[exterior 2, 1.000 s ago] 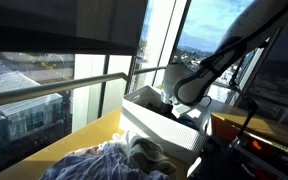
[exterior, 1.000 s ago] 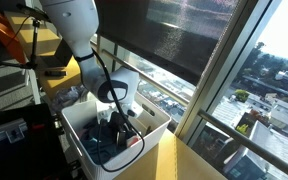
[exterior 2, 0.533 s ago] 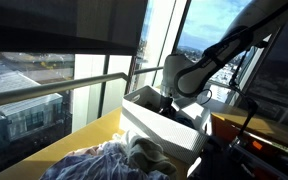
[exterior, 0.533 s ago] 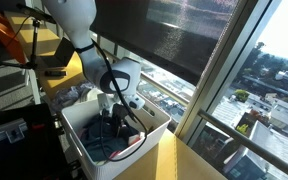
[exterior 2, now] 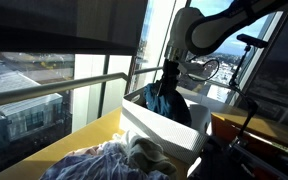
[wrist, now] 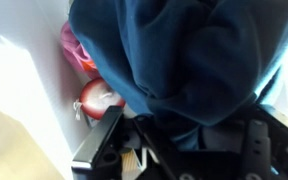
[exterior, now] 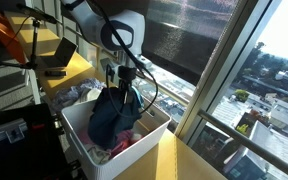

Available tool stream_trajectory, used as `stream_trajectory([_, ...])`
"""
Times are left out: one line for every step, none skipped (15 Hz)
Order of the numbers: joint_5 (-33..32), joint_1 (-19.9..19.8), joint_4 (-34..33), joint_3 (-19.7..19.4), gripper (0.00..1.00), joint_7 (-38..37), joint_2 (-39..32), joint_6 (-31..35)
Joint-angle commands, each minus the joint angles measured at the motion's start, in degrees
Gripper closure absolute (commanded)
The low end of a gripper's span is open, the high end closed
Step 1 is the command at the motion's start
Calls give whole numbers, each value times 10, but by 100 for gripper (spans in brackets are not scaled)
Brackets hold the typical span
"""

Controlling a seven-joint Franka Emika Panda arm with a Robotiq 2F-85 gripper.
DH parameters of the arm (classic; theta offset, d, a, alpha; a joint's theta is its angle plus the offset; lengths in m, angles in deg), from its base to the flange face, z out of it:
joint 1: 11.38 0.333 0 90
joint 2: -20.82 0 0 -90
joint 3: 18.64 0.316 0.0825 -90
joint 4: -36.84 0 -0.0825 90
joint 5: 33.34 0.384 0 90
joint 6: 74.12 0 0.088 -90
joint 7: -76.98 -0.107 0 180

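1. Blue cloth (wrist: 189, 55) fills most of my wrist view, bunched in dark folds right against the camera.
2. My pincer (wrist: 179, 128) is clamped on the blue cloth. Its fingertips are buried in the folds, shut with only thin cloth between them, and the cloth hangs from it by its own weight.
3. In both exterior views the blue cloth (exterior: 114, 115) (exterior 2: 171, 102) dangles straight down from the pincer (exterior: 124, 83) (exterior 2: 170, 76), directly over the white bin (exterior: 160, 127).
4. Its lower end reaches down below the bin's rim. I cannot tell whether it touches what lies below.
5. Past the cloth's edge in the wrist view I see a red round thing (wrist: 96, 97) and a pink cloth (wrist: 72, 45), both close to the bin's bright white wall (wrist: 24, 85).
6. An exterior view shows some pink (exterior: 121, 146) down in the bin under the hanging cloth.
7. The arm (exterior: 119, 32) stands above the bin with its wrist pointing down. In an exterior view the arm (exterior 2: 202, 28) comes in from the upper right.
8. The bin (exterior 2: 144, 122) sits on a yellow tabletop (exterior: 179, 160), next to the window.
9. On that tabletop (exterior 2: 76, 140), closer to the camera, lies a pile of laundry (exterior 2: 114, 160), apart from the bin.
10. Behind it all a window rail (exterior 2: 84, 84) runs along the glass, and the city (exterior: 269, 110) lies far below in sunlight.
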Motion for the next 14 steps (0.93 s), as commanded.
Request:
stream_trajectory([-7,-1,-16,15,100,-6,91,-51])
stream_trajectory([-6,-1,-27,21,100,-5,111,-64])
stream_trajectory([-7,0,-36,30,100,-6,130,-71])
stream_trajectory([-10,3,-47,40,100,-8,147,-80])
stream_trajectory([-14,7,-60,53,100,-13,160,-87])
stream_trajectory([-17,11,-76,66,100,-15,171,-100])
stream_trajectory([-23,18,-92,84,100,-23,175,-110])
stream_trajectory([-26,25,-110,101,100,-29,178,-126])
stream_trajectory([-32,36,-127,121,100,-41,171,-138])
stream_trajectory([-37,47,-142,140,100,-55,162,-149])
stream_trajectory([-40,57,-155,157,100,-66,150,-159])
stream_trajectory([-45,69,-159,173,100,-80,134,-160])
stream_trajectory([-47,78,-164,185,100,-88,122,-162])
stream_trajectory([-53,88,-160,194,100,-99,103,-157])
